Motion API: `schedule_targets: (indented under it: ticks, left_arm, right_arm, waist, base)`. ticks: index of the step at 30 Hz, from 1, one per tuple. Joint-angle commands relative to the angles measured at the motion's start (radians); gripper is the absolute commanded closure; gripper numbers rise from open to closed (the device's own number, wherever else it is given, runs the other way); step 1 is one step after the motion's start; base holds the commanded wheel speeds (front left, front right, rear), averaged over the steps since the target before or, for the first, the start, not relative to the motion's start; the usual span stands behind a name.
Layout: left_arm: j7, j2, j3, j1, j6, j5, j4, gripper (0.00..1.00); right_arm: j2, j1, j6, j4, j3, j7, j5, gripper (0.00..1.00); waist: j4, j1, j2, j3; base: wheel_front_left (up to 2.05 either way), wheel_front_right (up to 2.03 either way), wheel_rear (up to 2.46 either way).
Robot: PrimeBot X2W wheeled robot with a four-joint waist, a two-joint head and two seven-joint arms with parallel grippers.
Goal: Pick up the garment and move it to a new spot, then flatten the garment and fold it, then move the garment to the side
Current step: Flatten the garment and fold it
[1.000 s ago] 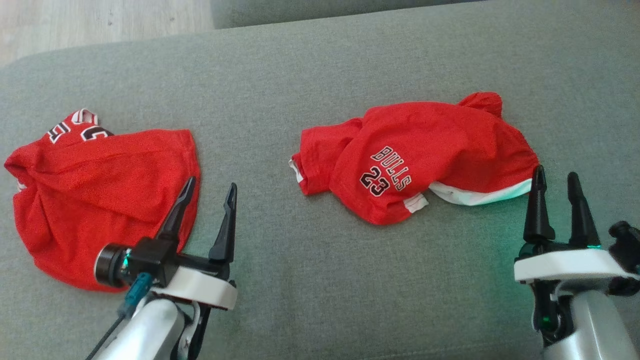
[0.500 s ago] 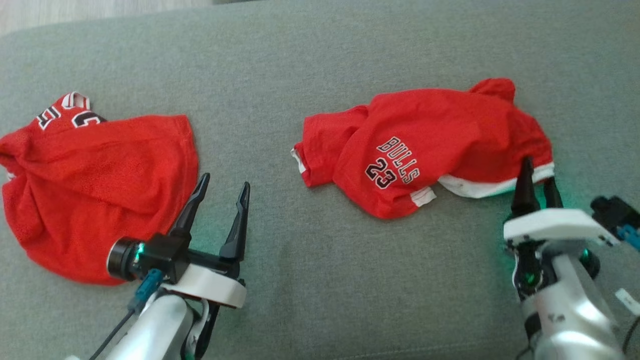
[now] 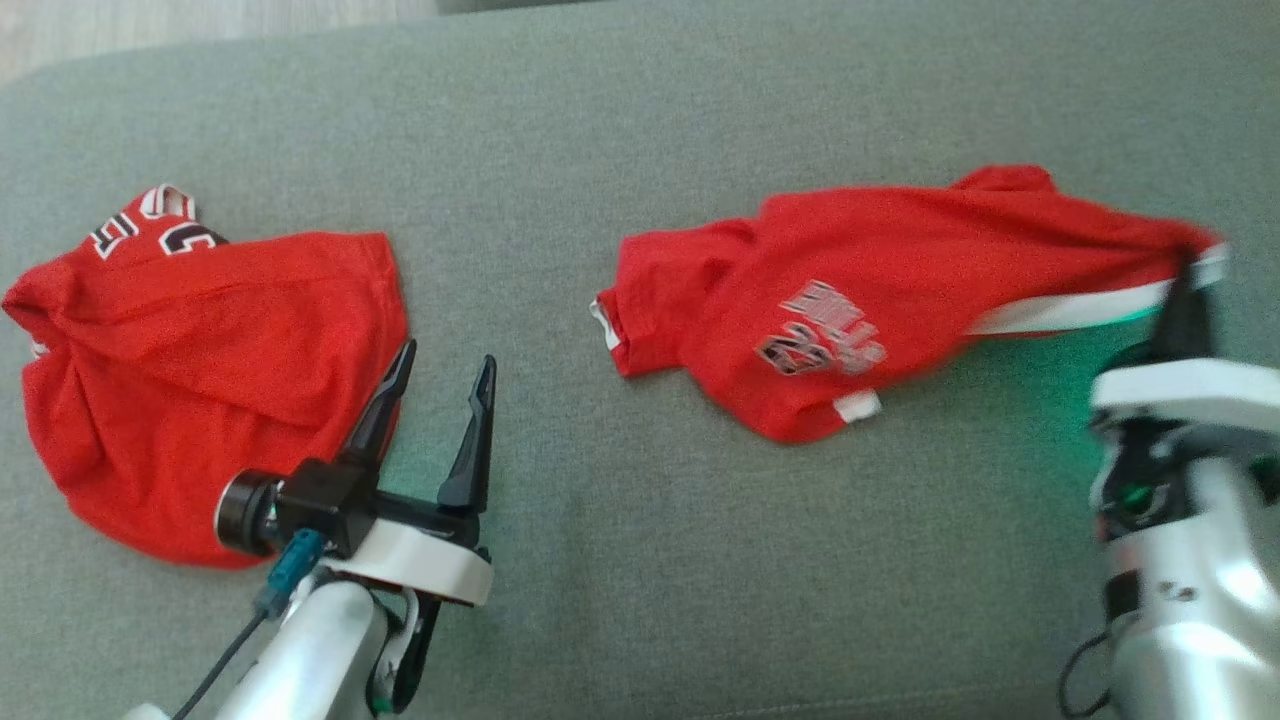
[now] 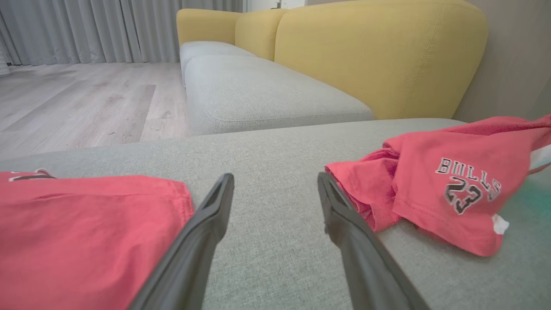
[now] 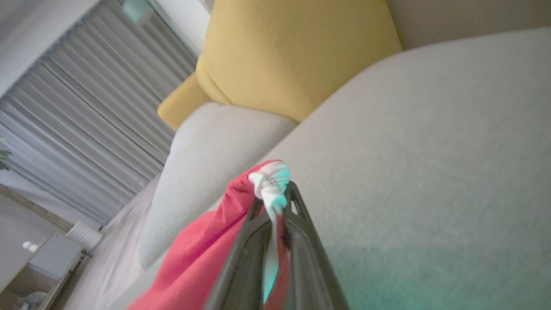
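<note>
Surface: grey fabric couch seat [image 3: 640, 130], broad and flat, in front of both arms.
Background: yellow backrest [image 4: 366, 56] behind a neighbouring grey cushion; pale wood floor [image 4: 86, 99] and grey curtains [image 4: 86, 30] beyond, seen from the left wrist.
Garment [image 3: 850, 270]: red jersey with white trim, on the right half of the seat. Left end and middle resting crumpled on the cushion; right end drawn out into a taut point toward the right edge of the head view.
Print: "BULLS 23", facing up. Smeared by blur in the head view, legible in the left wrist view.
Right gripper [image 3: 1187, 275]: fingers pressed together, pinching the white-trimmed corner of the garment. Bunched white and red fabric visible between the tips in the right wrist view [image 5: 275, 196].
Left gripper [image 3: 446, 353]: fingers spread wide, nothing between them, over bare cushion.
Second red jersey [image 3: 200, 370]: rumpled heap on the left of the seat, well apart from the garment, black-and-white lettering at its far corner. Right edge just beside the outer left finger; contact not determinable.
Lighting: green glow on the cushion beside the right wrist.
</note>
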Motion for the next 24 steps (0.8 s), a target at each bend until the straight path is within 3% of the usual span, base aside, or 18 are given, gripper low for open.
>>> schedule_targets:
  ticks: [1,4,8,14,19,24]
  left_arm:
    - [-0.009,0.008,0.040,-0.028,-0.002,0.009,-0.021,0.00]
    - [-0.009,-0.005,0.055,-0.019,-0.007,0.011,-0.021,0.00]
    - [-0.009,-0.026,0.080,0.004,-0.018,0.014,-0.020,0.00]
    - [-0.009,-0.059,0.113,0.027,-0.035,0.018,-0.026,0.00]
    - [-0.009,-0.083,0.134,0.045,-0.051,0.028,-0.027,0.00]
    - [-0.009,-0.097,0.146,0.050,-0.069,0.042,-0.017,0.00]
  right_arm:
    - [-0.003,0.000,-0.002,-0.047,0.006,-0.004,-0.011,1.00]
    - [-0.003,-0.013,-0.002,-0.132,-0.074,-0.004,-0.037,1.00]
    - [-0.003,-0.102,-0.002,-0.228,-0.196,-0.003,-0.162,1.00]
    - [-0.065,-0.298,-0.002,-0.355,-0.290,0.126,-0.338,1.00]
    - [-0.062,-0.373,-0.002,-0.448,-0.214,0.229,-0.393,1.00]
    - [-0.017,-0.275,-0.002,-0.485,-0.026,0.292,-0.404,1.00]
  waist:
    - [0.000,-0.0001,0.0000,-0.010]
    - [0.001,-0.0001,0.0000,-0.033]
    - [0.009,-0.0001,0.0000,-0.073]
    - [0.040,-0.0001,0.0000,-0.104]
    - [0.066,-0.0001,0.0000,-0.110]
    - [0.092,-0.0001,0.0000,-0.096]
  base:
    - [0.00,0.00,0.00]
    - [0.00,0.00,0.00]
    - [0.00,0.00,0.00]
    - [0.00,0.00,0.00]
    - [0.00,0.00,0.00]
    - [0.00,0.00,0.00]
